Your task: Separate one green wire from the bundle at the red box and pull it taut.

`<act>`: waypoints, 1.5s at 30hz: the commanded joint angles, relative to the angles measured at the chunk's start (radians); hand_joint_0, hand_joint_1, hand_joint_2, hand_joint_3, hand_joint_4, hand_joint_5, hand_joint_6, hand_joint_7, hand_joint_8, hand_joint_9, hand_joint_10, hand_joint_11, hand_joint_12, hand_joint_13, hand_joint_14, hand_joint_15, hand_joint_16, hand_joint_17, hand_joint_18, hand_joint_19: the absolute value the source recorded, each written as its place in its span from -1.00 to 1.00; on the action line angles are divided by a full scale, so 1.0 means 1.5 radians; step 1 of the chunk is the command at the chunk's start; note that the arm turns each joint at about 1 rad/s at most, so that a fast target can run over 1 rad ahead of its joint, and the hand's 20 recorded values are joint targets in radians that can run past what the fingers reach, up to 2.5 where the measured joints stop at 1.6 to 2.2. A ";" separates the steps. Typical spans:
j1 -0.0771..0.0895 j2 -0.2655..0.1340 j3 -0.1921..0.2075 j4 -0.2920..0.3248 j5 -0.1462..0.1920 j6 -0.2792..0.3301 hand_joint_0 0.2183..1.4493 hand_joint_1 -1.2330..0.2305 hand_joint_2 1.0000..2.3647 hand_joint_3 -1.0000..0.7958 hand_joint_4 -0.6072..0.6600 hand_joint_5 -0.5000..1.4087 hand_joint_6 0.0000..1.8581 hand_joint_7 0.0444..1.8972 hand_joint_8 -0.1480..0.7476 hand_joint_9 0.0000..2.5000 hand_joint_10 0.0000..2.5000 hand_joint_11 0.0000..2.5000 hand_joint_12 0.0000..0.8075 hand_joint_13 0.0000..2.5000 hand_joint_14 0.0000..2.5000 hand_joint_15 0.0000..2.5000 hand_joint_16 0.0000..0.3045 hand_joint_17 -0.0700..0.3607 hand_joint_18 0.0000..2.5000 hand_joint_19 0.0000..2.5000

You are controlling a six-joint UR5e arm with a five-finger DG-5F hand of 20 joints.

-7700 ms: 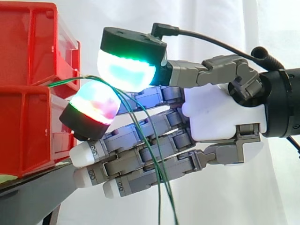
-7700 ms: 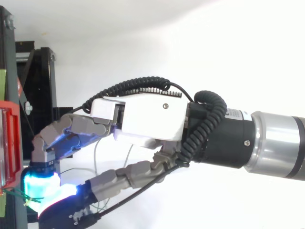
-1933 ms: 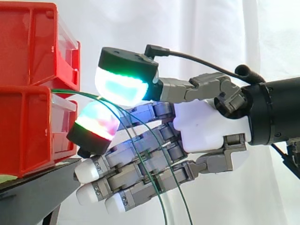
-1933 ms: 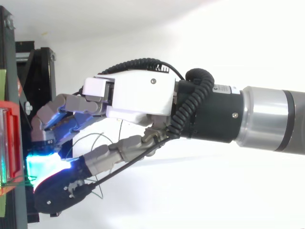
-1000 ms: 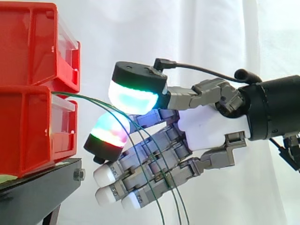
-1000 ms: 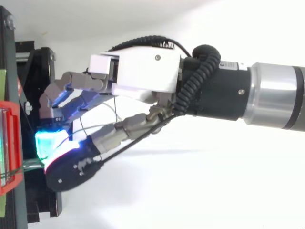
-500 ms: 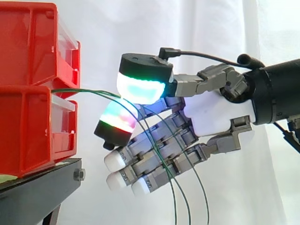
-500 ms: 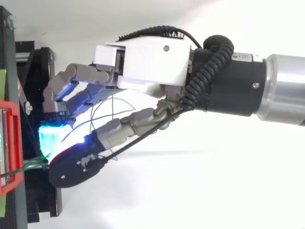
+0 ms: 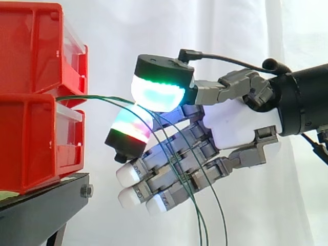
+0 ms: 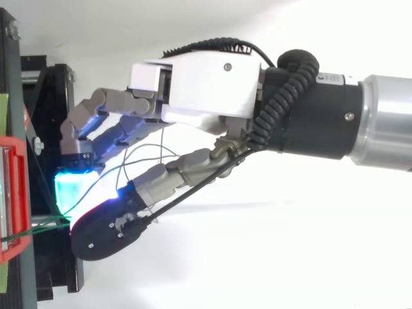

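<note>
Leftmost in the side view, two red boxes [image 9: 31,138] are stacked on a black surface [image 9: 36,215] before a white curtain [image 9: 128,31]. Thin green wires [image 9: 97,98] leave the gap between the boxes and run rightward, almost level with a slight arch, to the robot hand [image 9: 241,128]. There they pass between two glowing pads [image 9: 156,92], one above and one below, which are closed on them in a pinch. Beyond the pinch, several strands droop across the outstretched lower fingers and hang down out of view.

The task looks partly done. The wires are gripped and drawn away from the boxes, but more than one strand seems to be caught, and the span is not quite straight. Singling out one wire and tightening it remain.

The robot hand reaches in level from the right, palm towards the side camera. From above, the green wires [image 10: 38,226] show as a thin line between box and pad.
</note>
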 commanded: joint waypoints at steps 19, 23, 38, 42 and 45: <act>-0.002 0.001 -0.006 0.001 -0.003 0.015 -0.31 -0.50 -1.00 -0.44 0.10 -0.68 -0.03 -0.06 -0.14 -0.37 -0.99 -0.64 -0.24 -0.51 -0.99 -0.80 -0.71 -0.22 -0.58 -0.80; -0.002 0.001 -0.006 0.001 -0.002 0.015 -0.39 -0.33 -1.00 -0.44 0.11 -0.67 -0.04 -0.05 -0.13 -0.35 -0.99 -0.65 -0.23 -0.51 -0.99 -0.79 -0.71 -0.21 -0.58 -0.79; -0.001 0.000 -0.016 0.011 -0.002 0.015 -0.60 -0.08 -1.00 -0.44 0.15 -0.66 -0.07 -0.04 -0.06 -0.30 -0.99 -0.64 -0.15 -0.49 -0.99 -0.79 -0.65 -0.12 -0.56 -0.78; -0.001 0.001 -0.017 0.021 -0.002 0.015 -0.60 -0.20 -1.00 -0.44 0.16 -0.66 -0.07 -0.05 -0.06 -0.31 -0.99 -0.64 -0.15 -0.49 -0.99 -0.78 -0.65 -0.11 -0.57 -0.78; -0.002 0.001 -0.017 0.021 -0.002 0.015 -0.53 -0.34 -1.00 -0.44 0.13 -0.66 -0.07 -0.03 -0.10 -0.32 -0.99 -0.64 -0.19 -0.50 -0.99 -0.78 -0.67 -0.15 -0.59 -0.78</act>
